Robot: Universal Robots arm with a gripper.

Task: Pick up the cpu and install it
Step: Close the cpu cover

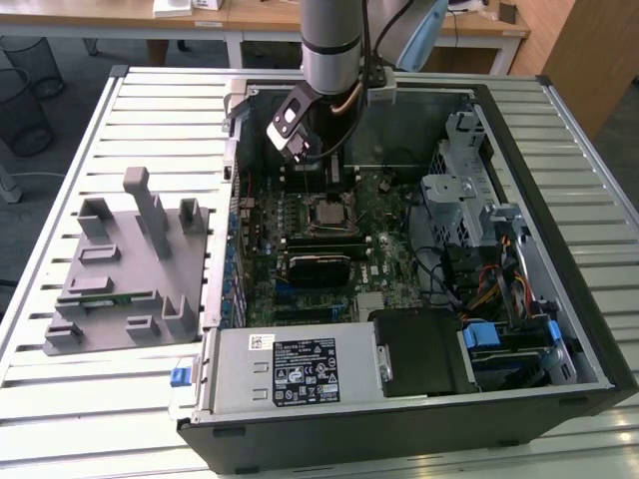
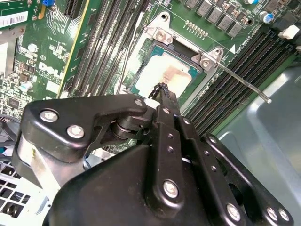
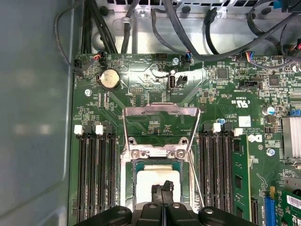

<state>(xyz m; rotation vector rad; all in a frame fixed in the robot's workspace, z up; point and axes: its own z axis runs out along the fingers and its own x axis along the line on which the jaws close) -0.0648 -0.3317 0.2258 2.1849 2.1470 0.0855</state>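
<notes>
Resting flat in the socket, the cpu lies below the load plate, which stands raised so the chip can drop in. The fingers are clenched together, grasping nothing. Their tips meet the cpu's silver top, touching or just above, likely to press it level. The lever is unlatched, leaving the socket free.

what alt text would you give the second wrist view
A shut black pincer points its tip at the silver cpu, which lies in the open socket of a green motherboard. Memory slots run along both sides, and a thin metal lever sticks out from the socket.
</notes>
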